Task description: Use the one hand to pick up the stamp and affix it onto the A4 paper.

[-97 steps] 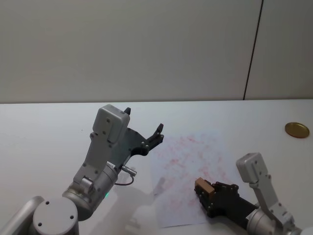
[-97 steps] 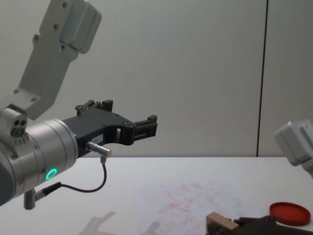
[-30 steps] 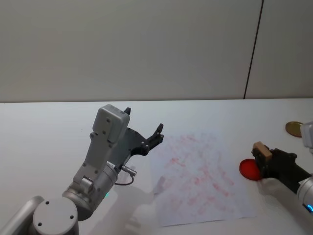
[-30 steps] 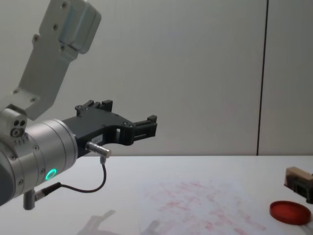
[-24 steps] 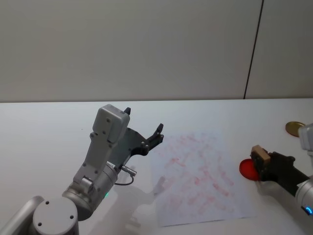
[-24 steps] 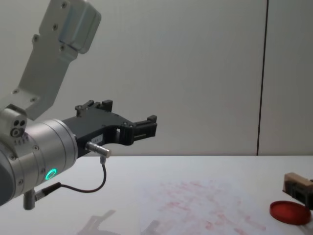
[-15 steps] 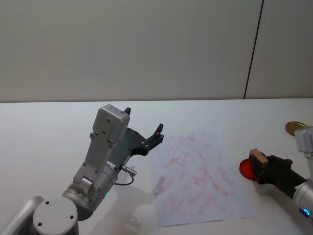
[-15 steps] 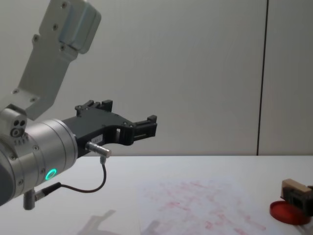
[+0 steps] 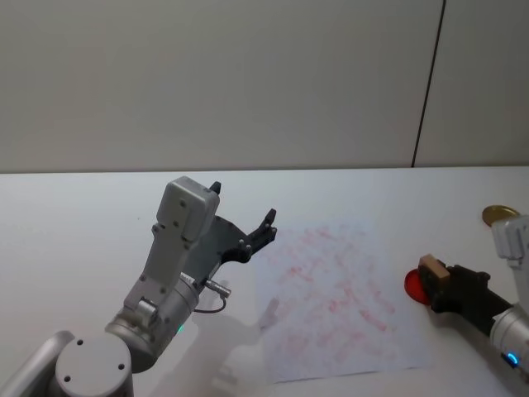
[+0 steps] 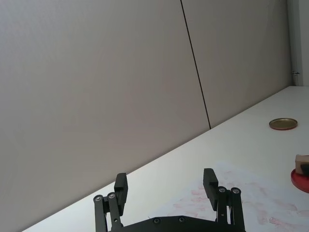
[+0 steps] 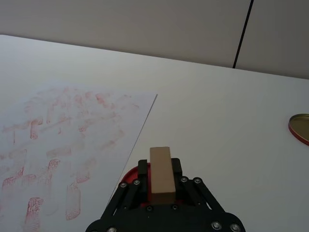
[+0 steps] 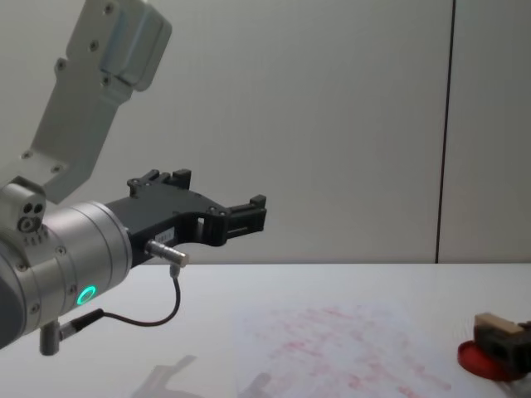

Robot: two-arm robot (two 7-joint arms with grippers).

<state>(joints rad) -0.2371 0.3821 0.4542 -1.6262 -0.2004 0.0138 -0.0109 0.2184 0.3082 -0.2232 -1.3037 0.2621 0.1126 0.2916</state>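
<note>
My right gripper is shut on the stamp, a pale wooden block standing upright between its black fingers. It hangs low over the flat red disc, just off the right edge of the A4 paper. In the chest view the stamp sits right above the disc; whether they touch is hidden. The paper lies flat, covered in faint red marks. My left gripper is open and held raised over the table left of the paper.
A gold round lid lies at the far right of the white table; it also shows as the gold lid in the left wrist view. The left arm's silver wrist bulks large at the left.
The right gripper carried the stamp off the paper to the right, over the red disc. In the last second it came lower toward the disc. The left arm stayed still.
</note>
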